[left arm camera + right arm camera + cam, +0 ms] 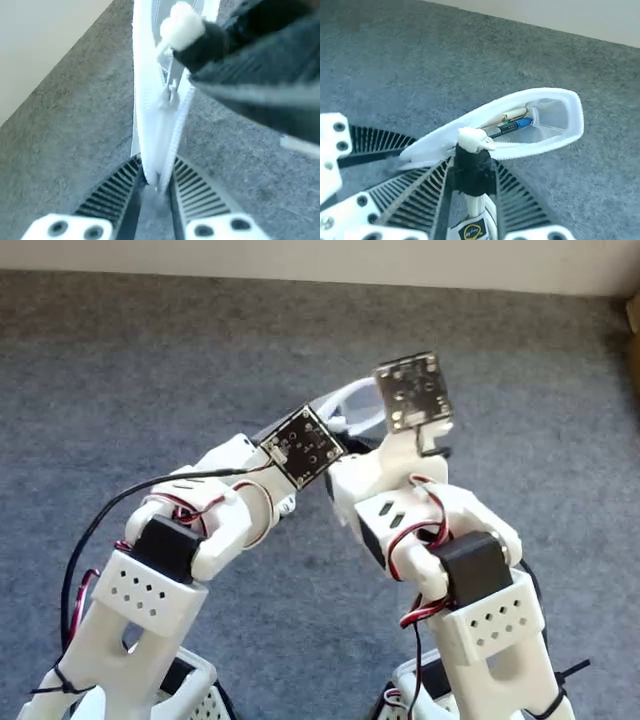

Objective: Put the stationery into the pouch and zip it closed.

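The white pouch (470, 125) is held up above the grey carpet between the two arms, its mouth partly open. Inside it I see several pens (512, 125), one with a blue end. My right gripper (472, 170) is shut on the black end of a piece of stationery, which has a white fluffy tip. My left gripper (156, 182) is shut on the pouch's end (150, 100), pinching the zipper tape. The piece of stationery also appears in the left wrist view, farther along the pouch. From above, the pouch (352, 405) peeks out from under both wrists.
Grey carpet (150, 370) spreads all round, with a pale wall (300, 255) along the far edge. The left arm (230, 515) and the right arm (420, 510) lean close together over the middle. Their bases stand at the near edge.
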`<action>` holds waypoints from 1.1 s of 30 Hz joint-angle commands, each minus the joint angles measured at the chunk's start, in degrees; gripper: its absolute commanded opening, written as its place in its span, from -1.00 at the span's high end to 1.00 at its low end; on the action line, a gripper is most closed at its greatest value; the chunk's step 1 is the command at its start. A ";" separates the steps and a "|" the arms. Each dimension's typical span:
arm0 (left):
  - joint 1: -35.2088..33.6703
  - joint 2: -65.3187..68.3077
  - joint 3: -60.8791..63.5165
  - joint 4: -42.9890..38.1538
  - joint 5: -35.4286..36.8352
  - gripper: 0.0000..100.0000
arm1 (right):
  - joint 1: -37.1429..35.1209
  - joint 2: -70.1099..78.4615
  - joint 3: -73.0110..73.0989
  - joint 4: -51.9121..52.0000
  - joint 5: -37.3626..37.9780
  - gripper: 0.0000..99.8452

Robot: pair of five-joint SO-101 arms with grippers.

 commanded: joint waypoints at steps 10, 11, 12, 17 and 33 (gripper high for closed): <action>-0.04 -1.01 1.54 -1.49 4.40 0.99 | 6.11 -0.92 -0.04 -4.44 -5.63 0.99; -0.04 -1.01 1.80 -1.85 4.40 0.99 | 6.20 -0.84 0.13 -4.79 -5.63 0.99; -0.04 -1.01 2.42 -2.37 4.40 0.99 | 6.81 -0.84 1.01 -5.41 -5.63 0.99; -0.04 -1.01 4.09 -4.22 4.48 0.99 | 9.98 -0.92 7.69 -14.55 -5.63 0.99; -0.13 -1.01 4.26 -3.87 4.66 0.99 | 14.73 -1.01 12.79 -24.22 -9.23 0.99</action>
